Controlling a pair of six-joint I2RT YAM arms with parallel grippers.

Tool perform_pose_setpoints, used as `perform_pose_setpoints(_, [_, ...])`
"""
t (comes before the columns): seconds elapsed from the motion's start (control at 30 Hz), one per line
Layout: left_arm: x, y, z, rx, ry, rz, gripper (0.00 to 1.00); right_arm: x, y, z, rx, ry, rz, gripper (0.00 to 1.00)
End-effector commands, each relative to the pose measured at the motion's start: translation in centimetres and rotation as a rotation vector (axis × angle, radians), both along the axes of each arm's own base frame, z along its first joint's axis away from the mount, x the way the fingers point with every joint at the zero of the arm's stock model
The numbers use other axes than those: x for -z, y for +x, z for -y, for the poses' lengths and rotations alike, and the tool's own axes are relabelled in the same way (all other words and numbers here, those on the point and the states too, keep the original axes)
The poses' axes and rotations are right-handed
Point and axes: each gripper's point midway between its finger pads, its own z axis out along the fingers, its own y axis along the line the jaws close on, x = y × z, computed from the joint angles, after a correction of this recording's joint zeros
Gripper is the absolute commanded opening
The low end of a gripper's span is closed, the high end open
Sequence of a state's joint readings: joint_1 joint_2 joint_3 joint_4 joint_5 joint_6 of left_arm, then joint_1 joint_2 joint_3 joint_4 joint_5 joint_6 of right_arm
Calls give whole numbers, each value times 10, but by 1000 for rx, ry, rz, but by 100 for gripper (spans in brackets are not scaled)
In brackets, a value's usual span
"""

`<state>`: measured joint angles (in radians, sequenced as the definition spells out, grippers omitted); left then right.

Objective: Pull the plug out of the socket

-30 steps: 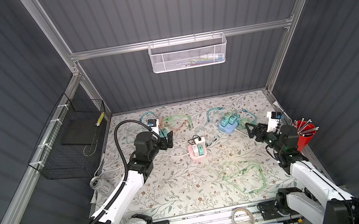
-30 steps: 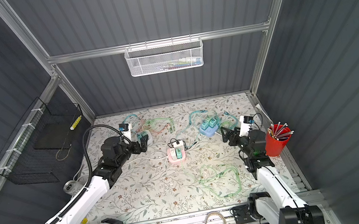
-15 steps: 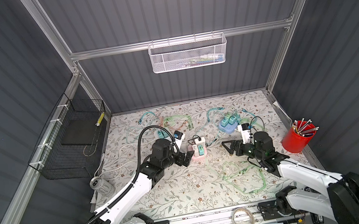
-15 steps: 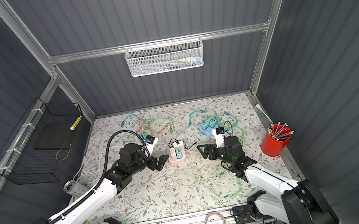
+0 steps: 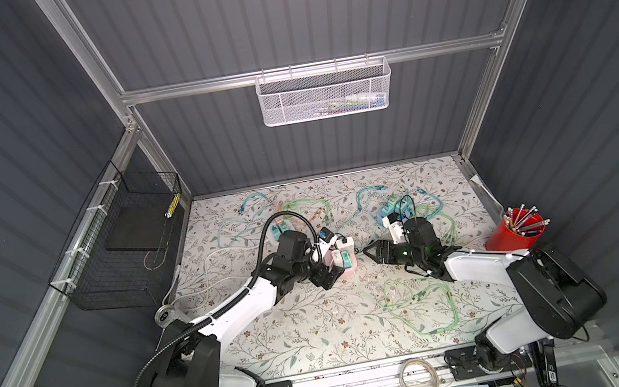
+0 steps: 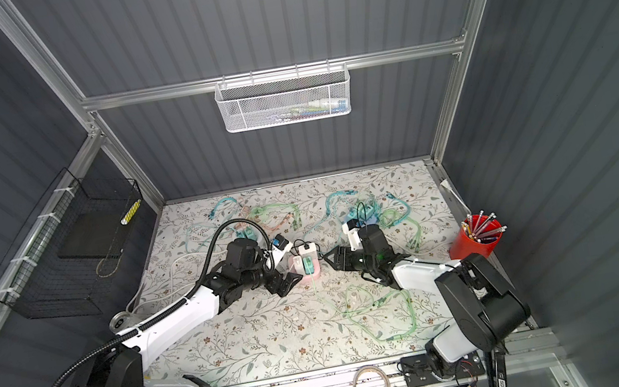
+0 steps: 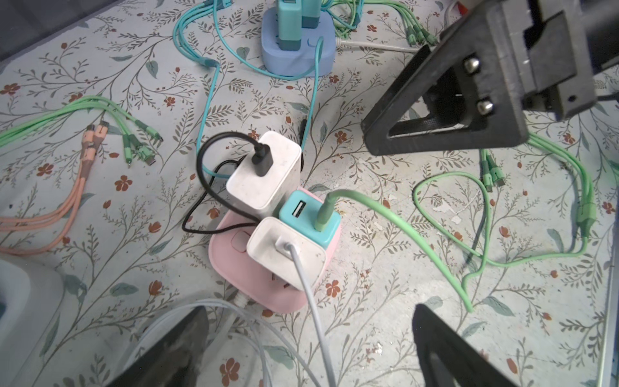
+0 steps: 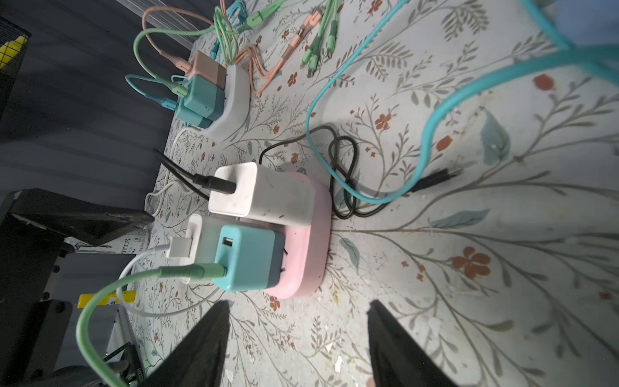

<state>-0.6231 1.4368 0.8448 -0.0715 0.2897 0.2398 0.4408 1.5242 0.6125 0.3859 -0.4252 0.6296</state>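
A pink socket [image 5: 349,269] [image 7: 231,268] [image 8: 315,234] lies mid-table with three plugs in it. They are a large white plug [image 7: 264,174] [image 8: 268,197] with a black cable, a small white plug [image 7: 284,254] with a white cable, and a teal plug [image 7: 310,217] [image 8: 248,261] with a green cable. My left gripper [image 5: 329,275] [image 7: 310,310] is open just left of the socket, fingers apart over the white cable. On the socket's right, my right gripper [image 5: 369,252] [image 8: 298,303] is open and holds nothing.
A blue socket [image 5: 388,211] [image 7: 298,50] with teal plugs sits behind my right arm. A white socket [image 8: 231,97] with pink and teal plugs sits at the back left. Loose green cables [image 5: 421,299] lie at the front right, and a red pen cup [image 5: 515,231] stands at the right edge.
Both arms have swung in from the table's sides to flank the pink socket. The right gripper's fingers have come closer together, and the left's have narrowed slightly.
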Motion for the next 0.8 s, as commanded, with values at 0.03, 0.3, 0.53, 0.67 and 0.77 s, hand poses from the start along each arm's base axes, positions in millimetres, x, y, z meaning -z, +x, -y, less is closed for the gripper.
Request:
perform_pose_setpoints(0.03, [5,3,11,84,31,18,93,7,1,-12,-33,14,-62,61])
perform_pose_setpoints(0.3, [14,10,27,169,39,10,86,19,7,-23,-54,12,-122,55])
perform_pose_setpoints(0.53, [23,9,27,207,84,0,81,26,6,-26,-65,3,-153,54])
perform_pose_setpoints(0.67, [29,7,27,218,96,-24,76,31,5,-25,-67,-3,-168,54])
perform_pose_setpoints(0.77, [35,5,29,231,98,-53,69,32,5,-25,-68,-4,-177,54])
